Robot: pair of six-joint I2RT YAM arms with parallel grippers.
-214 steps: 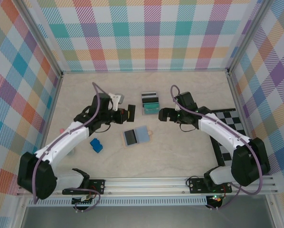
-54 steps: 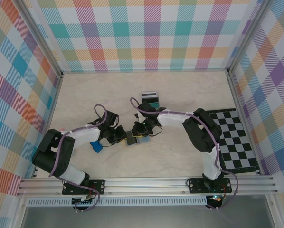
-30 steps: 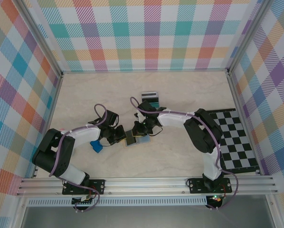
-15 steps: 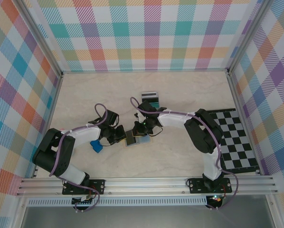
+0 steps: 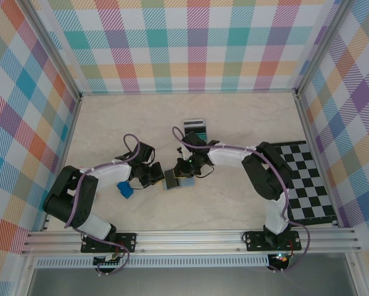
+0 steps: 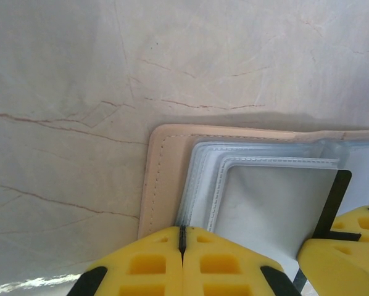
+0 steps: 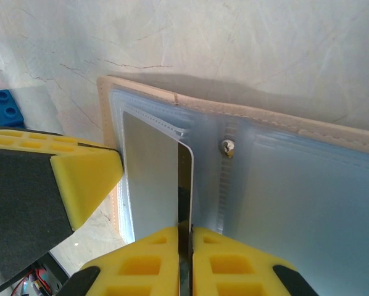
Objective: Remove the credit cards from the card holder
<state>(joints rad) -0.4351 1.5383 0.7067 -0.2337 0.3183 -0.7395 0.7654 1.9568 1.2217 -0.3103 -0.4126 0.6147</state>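
A beige marble-patterned table sits inside plaid walls of many colours. A black-and-white checkered mat lies flat along its right side. Two white-and-black robot arms reach in from the near edge and meet just left of the table's centre.

The card holder lies open and flat there. It is tan outside, with blue-grey clear sleeves inside.

The left end effector is at the holder's left edge. In the left wrist view its yellow fingers are clenched together with no gap, and their tips sit on the tan border and sleeve edge of the holder. Whether they pinch the edge or only press on it cannot be told.

The right end effector is over the middle of the holder. In the right wrist view its yellow fingers grasp the near edge of a grey credit card, which is tilted up on edge. The card's far end is in the left sleeve of the holder.

Two loose credit cards lie overlapped well behind the holder. One is pale with a dark stripe and the other is teal.

A small bright-blue block rests on the table left of the holder, beside the left arm.
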